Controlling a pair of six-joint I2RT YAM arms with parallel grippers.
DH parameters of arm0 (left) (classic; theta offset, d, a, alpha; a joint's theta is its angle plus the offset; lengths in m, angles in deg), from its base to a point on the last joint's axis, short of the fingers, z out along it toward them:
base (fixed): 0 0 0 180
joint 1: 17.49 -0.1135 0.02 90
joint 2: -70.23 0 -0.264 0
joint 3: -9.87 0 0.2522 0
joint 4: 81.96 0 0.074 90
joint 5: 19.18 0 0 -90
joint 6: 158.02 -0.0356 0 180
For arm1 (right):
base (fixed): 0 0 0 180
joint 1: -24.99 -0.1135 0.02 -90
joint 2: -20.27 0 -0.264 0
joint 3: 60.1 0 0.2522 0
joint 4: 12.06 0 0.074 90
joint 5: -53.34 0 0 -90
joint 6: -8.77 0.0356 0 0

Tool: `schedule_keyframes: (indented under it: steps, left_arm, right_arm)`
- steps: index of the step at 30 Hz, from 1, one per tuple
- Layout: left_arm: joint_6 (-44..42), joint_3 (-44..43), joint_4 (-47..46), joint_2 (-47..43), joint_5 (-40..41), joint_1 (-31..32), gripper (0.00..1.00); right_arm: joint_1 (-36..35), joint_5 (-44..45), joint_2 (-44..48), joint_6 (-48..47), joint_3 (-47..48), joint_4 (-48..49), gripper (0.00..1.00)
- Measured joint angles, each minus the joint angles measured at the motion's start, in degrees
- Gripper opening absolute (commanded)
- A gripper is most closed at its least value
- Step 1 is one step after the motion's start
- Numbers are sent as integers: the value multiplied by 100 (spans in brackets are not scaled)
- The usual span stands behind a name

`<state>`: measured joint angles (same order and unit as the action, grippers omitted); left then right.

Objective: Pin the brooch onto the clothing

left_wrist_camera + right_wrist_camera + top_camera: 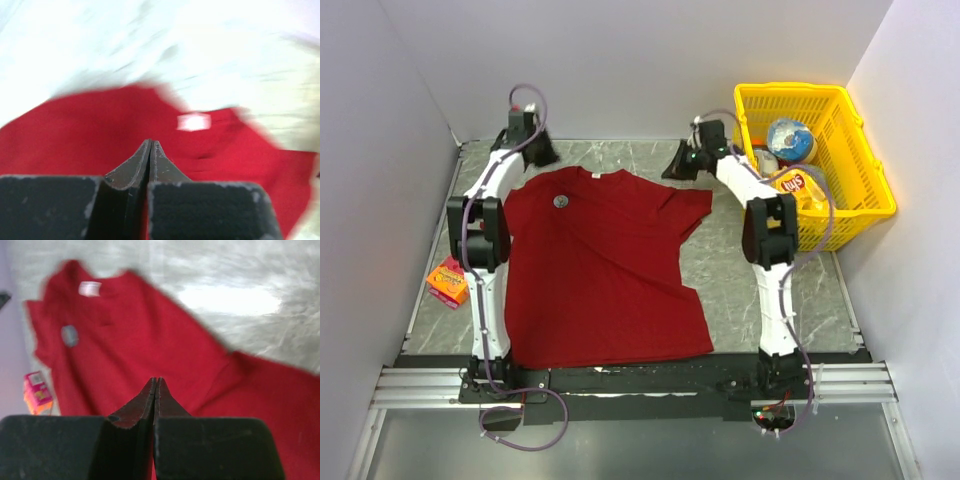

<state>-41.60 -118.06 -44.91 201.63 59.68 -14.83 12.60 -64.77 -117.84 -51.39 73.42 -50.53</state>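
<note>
The dark-red T-shirt [600, 265] lies flat on the table, neck toward the far wall. The brooch [561, 201], a tiny round whitish disc, sits on the shirt's chest just below the collar; it also shows in the right wrist view [69, 335]. The shirt's white neck label shows in the left wrist view [194, 121] and the right wrist view [89, 288]. My left gripper [542, 155] is shut and empty, above the far left shoulder of the shirt [100, 130]. My right gripper [678, 166] is shut and empty, off the shirt's far right sleeve [260, 390].
A yellow basket [865, 175] with snack bags and a ball stands at the far right. An orange-and-pink packet [448, 281] lies left of the shirt, also in the right wrist view [36, 390]. White walls close in the table on three sides.
</note>
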Motion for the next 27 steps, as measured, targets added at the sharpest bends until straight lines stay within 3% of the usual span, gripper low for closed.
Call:
schedule_keyframes:
  steps: [6,13,21,27]
  left_arm:
    - [37,-1252,-468,-175,-330,1023,2]
    - [463,-1513,-1143,409,-1045,1904,1]
    - [890,-1543,-1123,1840,-1207,2061,1]
    - [1021,-1729,-907,2133,-1143,2094,1]
  right_arm:
    - [9,-2,1917,-313,-903,579,0]
    - [120,46,3593,-636,-1847,966,0]
    - [315,81,4113,-859,-2651,879,0]
    - [483,39,4190,-874,-2914,811,0]
